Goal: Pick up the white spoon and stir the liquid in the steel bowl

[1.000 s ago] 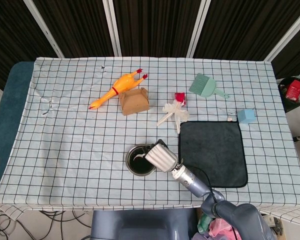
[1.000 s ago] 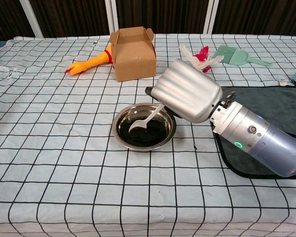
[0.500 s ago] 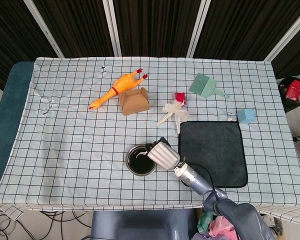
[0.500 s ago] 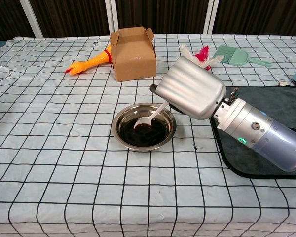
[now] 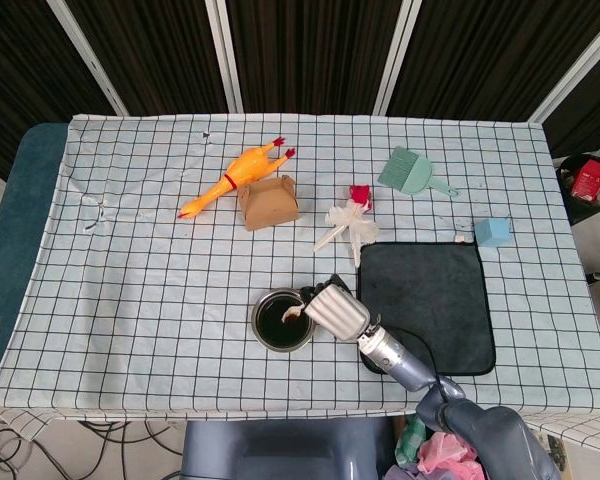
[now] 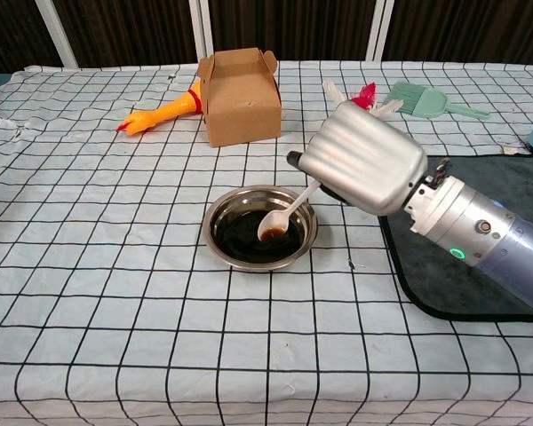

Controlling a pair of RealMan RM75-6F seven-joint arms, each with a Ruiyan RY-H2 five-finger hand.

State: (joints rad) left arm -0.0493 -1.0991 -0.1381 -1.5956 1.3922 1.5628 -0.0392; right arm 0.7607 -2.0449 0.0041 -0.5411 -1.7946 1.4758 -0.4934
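While the right hand (image 6: pixel 366 167) pinches its handle, the white spoon (image 6: pixel 282 218) — bowl stained brown — dips into the steel bowl (image 6: pixel 221 249).

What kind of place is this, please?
Probably a robot test station, not a kitchen: a table under a black-gridded white cloth, dark folding panels behind, and unrelated props such as an orange rubber chicken.

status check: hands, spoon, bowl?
Right hand grips white spoon, tip in dark liquid, steel bowl. Left hand not in view. Nothing blocking.
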